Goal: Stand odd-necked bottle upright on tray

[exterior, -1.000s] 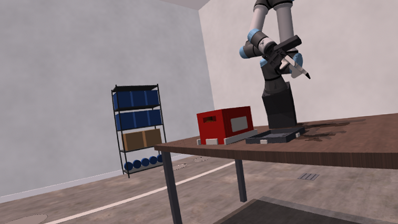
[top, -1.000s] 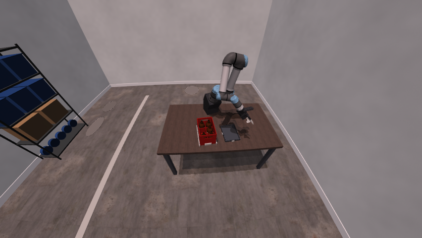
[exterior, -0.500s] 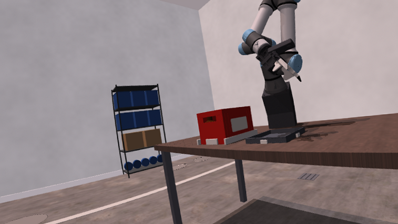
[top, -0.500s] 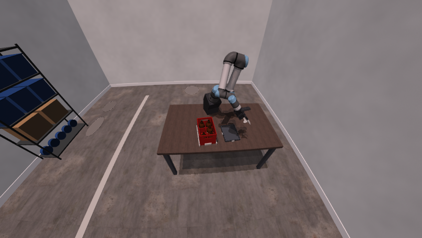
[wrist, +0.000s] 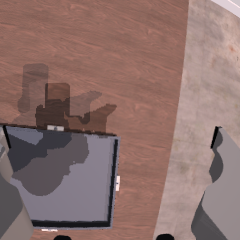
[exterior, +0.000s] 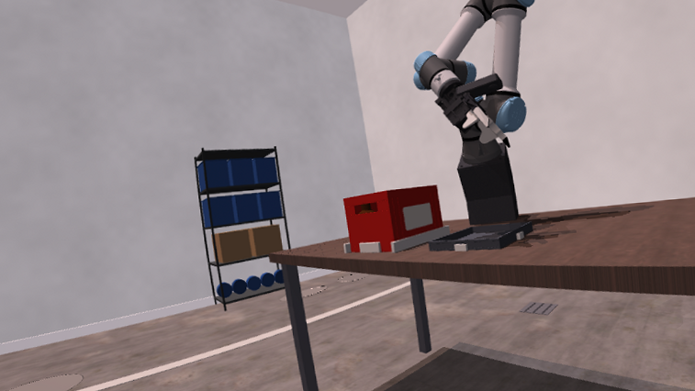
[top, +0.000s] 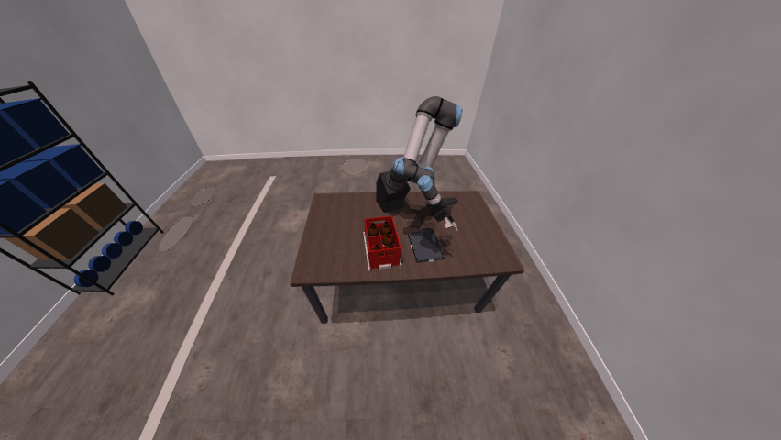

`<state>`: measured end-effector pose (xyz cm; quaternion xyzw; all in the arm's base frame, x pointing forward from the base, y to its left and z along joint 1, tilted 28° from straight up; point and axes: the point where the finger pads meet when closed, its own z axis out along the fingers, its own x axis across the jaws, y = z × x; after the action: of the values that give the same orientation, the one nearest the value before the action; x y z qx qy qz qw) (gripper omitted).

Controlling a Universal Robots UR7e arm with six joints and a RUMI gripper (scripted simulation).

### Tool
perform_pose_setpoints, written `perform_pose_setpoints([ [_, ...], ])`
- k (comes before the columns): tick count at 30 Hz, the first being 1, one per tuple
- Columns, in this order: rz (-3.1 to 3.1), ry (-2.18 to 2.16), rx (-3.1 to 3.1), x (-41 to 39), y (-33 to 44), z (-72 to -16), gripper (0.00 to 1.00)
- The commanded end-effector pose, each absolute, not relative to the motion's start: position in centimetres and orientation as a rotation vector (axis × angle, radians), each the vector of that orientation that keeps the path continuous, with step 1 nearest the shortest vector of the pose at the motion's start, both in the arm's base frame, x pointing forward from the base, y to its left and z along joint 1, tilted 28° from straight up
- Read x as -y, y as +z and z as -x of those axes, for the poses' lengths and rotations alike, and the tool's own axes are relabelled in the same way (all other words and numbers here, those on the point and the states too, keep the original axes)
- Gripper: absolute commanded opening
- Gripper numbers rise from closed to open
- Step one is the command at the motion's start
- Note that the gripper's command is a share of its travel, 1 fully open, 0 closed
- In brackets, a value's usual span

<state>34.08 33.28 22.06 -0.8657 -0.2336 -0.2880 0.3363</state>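
The red crate (top: 392,259) (exterior: 368,232) stands on the table left of the tray in the top view. Several brown bottles (top: 373,230) (top: 388,239) stand inside it; their necks are too small to compare. In the exterior view the crate walls hide nearly all of them. The dark tray (top: 430,253) (exterior: 476,245) (wrist: 100,187) holds no bottle. My gripper (top: 451,225) (exterior: 499,138) (wrist: 111,128) is open and empty, tilted, above the table behind and right of the tray in the top view. The wrist view shows the tray low at the left between the wide-apart fingers, and no bottle.
White strips (top: 385,266) (exterior: 419,239) run along the foot of the crate. The arm's black base (top: 390,192) (exterior: 488,192) stands at the back of the table (top: 327,240). A shelf rack (exterior: 240,189) stands away at the left. The table's right edge shows in the wrist view.
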Motion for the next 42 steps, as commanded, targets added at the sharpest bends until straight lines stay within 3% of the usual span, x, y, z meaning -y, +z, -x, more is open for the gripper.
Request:
perform_pose_setpoints([
  [1,2.268,-0.738,0.656,-31.5,22.0,-34.1,1.00],
  [42,2.458,-0.748,0.998,-13.5,18.2,-37.1,1.00],
])
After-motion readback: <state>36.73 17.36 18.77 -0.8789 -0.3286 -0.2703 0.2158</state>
